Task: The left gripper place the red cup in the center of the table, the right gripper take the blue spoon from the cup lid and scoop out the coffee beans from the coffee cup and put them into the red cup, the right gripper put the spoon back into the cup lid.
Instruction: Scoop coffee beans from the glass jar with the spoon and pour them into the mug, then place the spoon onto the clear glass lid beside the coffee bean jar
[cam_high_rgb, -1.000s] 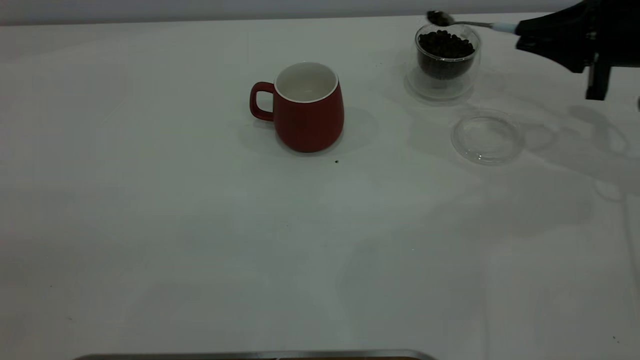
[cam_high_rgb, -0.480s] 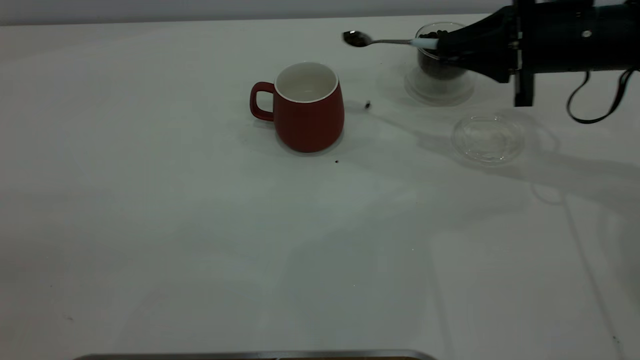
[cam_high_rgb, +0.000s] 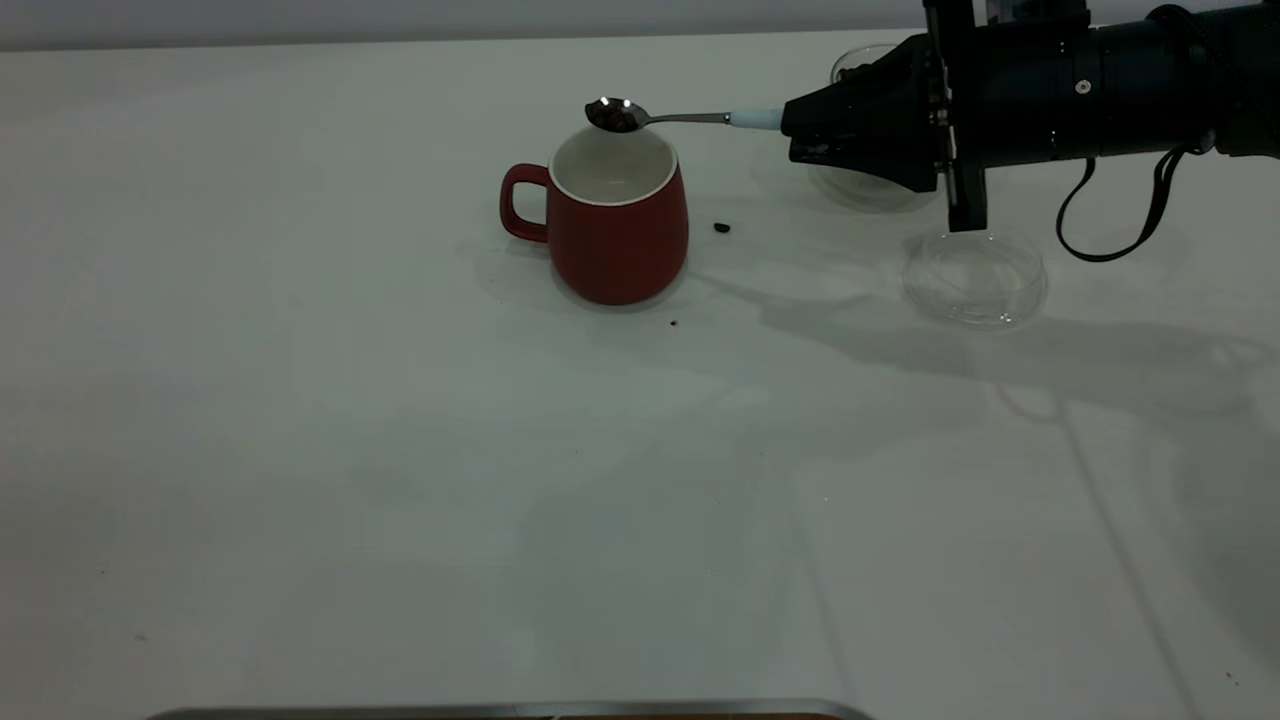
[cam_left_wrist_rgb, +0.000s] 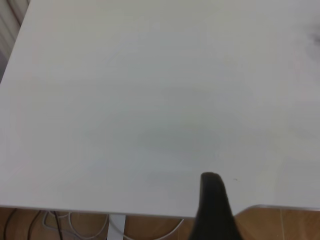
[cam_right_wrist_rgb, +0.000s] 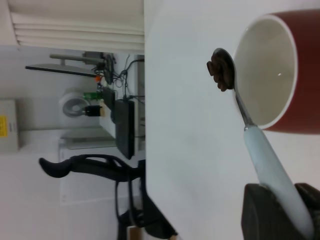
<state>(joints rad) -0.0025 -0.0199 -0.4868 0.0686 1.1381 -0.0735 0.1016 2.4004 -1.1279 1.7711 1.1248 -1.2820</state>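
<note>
1. The red cup (cam_high_rgb: 615, 222) is taken as the landmark; it is seen upright near the middle of the worktop (cam_high_rgb: 400, 450), its handle turned away from the right hand, its white inside bare as far as can be seen.
2. The blue spoon (cam_high_rgb: 680, 117) is held roughly level by the right hand (cam_high_rgb: 800, 125), which is closed on the pale handle; the stem reaches toward the red cup.
3. The spoon's bowl is placed above the far rim of the red cup, and a few coffee beans (cam_right_wrist_rgb: 220, 70) are carried in it.
4. One loose bean (cam_high_rgb: 721, 227) is seen on the worktop just beside the red cup, on the side toward the right hand; a smaller dark speck (cam_high_rgb: 673, 323) lies close to the cup's base on the near side.
5. The coffee cup (cam_high_rgb: 860, 62) is largely hidden behind the right hand, farther from the red cup.
6. The cup lid (cam_high_rgb: 975, 277) is laid flat beyond the loose bean, well apart from the red cup.
7. One finger of the left hand (cam_left_wrist_rgb: 215, 210) is shown over the worktop's edge; whether it is open or closed cannot be told.
</note>
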